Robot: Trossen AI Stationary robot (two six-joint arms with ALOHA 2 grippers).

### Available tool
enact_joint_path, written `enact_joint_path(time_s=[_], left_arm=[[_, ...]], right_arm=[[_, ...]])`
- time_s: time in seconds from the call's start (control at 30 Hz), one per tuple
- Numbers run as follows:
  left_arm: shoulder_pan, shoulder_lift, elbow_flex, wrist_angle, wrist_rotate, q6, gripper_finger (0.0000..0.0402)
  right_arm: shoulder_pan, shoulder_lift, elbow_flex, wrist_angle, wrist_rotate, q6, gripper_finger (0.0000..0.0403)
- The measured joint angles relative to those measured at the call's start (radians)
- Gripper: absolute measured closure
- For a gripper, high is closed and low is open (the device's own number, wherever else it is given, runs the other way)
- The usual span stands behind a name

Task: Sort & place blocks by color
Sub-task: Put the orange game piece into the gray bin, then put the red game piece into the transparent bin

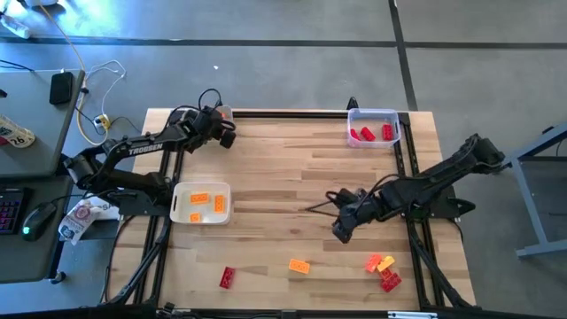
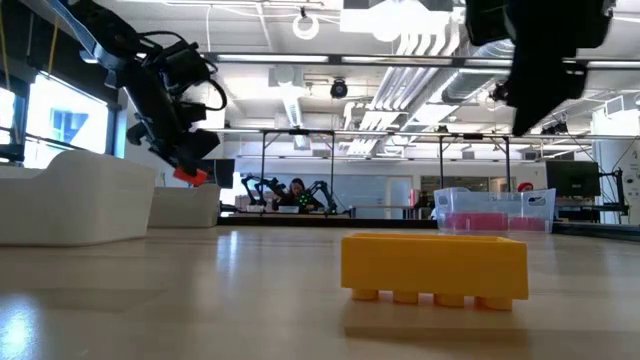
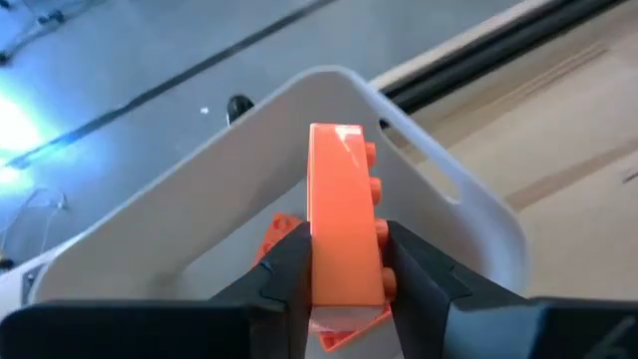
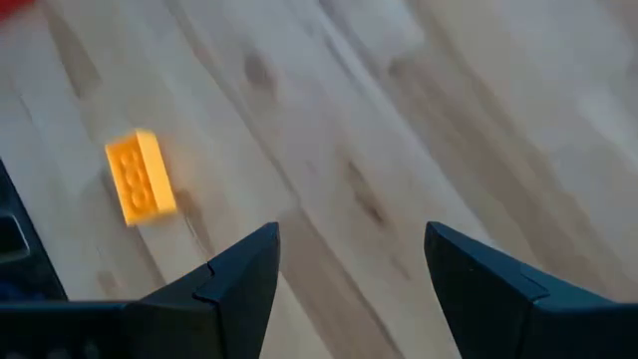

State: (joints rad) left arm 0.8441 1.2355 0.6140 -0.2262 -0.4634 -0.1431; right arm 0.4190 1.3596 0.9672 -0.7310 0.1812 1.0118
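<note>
Uneven overhead brightness is seen. A bluish glare (image 1: 53, 13) is cast on the floor at eleven o'clock. The tabletop (image 4: 379, 150) is smeared by motion blur. Ceiling lights (image 2: 400, 70) are reflected softly, and the yellow brick (image 2: 434, 265) is backlit.

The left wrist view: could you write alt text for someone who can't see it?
The left hand grips an orange toy block upright between its two dark fingers, studs facing sideways. Behind it curves the rim of a white tray, with another orange block partly hidden inside, and wooden table beyond.
</note>
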Motion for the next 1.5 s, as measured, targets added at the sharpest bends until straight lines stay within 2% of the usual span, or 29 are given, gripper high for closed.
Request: enact_joint_path(time_s=[0.13,0.3,0.43,0.67,0.93,1.1,1.27,1.5], left_arm=[[0.032,0.024,0.0,-0.006,0.037,0.004,0.0301],[0.047,0.032,0.0,-0.01,0.037,0.02,0.0298],[0.047,0.032,0.0,-0.01,0.036,0.056,0.0288],[0.046,0.032,0.0,-0.01,0.036,0.068,0.024],[0.046,0.032,0.0,-0.011,0.042,0.067,0.0189],[0.045,0.029,0.0,-0.014,0.153,0.065,0.0188],[0.044,0.02,0.019,-0.023,0.258,0.029,0.0189],[0.023,0.019,0.086,-0.024,0.401,-0.031,0.019]], right_arm=[[0.053,0.023,0.0,-0.037,-0.048,0.061,0.0166],[0.121,0.047,0.0,-0.048,-0.12,0.151,0.0166],[0.18,0.056,0.0,-0.052,-0.132,0.22,0.0166],[0.281,0.056,0.0,-0.052,-0.134,0.335,0.0166],[0.387,0.056,0.0,-0.051,-0.137,0.595,0.0166],[0.452,0.055,0.0,-0.051,-0.137,0.743,0.0166],[0.509,0.055,0.0,-0.054,-0.138,0.812,0.0166],[0.56,0.055,0.0,-0.097,-0.228,0.762,0.0166]])
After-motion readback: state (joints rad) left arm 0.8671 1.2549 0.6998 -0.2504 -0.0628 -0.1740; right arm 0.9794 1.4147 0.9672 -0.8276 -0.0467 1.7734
